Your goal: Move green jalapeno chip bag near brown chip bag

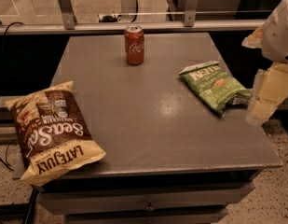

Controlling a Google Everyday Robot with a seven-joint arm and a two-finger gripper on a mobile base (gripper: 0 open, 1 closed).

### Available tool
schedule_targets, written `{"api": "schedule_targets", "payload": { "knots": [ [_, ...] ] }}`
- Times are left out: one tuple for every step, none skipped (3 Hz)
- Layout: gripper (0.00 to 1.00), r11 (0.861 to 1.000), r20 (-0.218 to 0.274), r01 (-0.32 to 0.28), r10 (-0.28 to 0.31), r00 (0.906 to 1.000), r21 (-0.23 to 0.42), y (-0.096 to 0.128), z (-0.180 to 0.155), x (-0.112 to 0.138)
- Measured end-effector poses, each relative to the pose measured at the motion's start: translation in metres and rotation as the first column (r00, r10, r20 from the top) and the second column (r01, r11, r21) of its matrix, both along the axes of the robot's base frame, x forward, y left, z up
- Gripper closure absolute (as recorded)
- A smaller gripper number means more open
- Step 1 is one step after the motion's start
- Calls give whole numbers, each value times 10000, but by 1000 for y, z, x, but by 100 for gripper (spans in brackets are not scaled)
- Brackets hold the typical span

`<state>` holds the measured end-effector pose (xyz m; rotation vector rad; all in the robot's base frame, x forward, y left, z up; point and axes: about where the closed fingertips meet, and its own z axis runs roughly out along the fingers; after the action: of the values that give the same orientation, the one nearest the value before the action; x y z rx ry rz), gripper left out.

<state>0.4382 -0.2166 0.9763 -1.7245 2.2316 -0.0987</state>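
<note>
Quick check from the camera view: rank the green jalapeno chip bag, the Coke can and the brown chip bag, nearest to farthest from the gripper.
The gripper hangs at the right edge of the table.
1. the green jalapeno chip bag, right side, just beside it.
2. the Coke can, back middle.
3. the brown chip bag, front-left edge.

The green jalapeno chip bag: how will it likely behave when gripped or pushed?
The green jalapeno chip bag looks crinkled and puffy, so it is probably light and would crumple under a grip. Lying flat on the smooth table, it would likely slide, not roll. The hand hangs close beside it.
</note>
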Motion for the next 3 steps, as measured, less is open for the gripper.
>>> {"api": "schedule_targets", "payload": {
  "knots": [
    [0, 10000, 2, 0, 0, 10000, 0, 0, 0, 0],
    [0, 9999, 203, 118, -120, 9997, 94, -5, -7, 13],
    [0, 9974, 544, 538, -564, 9969, 480, -20, -31, 46]
  ]
}}
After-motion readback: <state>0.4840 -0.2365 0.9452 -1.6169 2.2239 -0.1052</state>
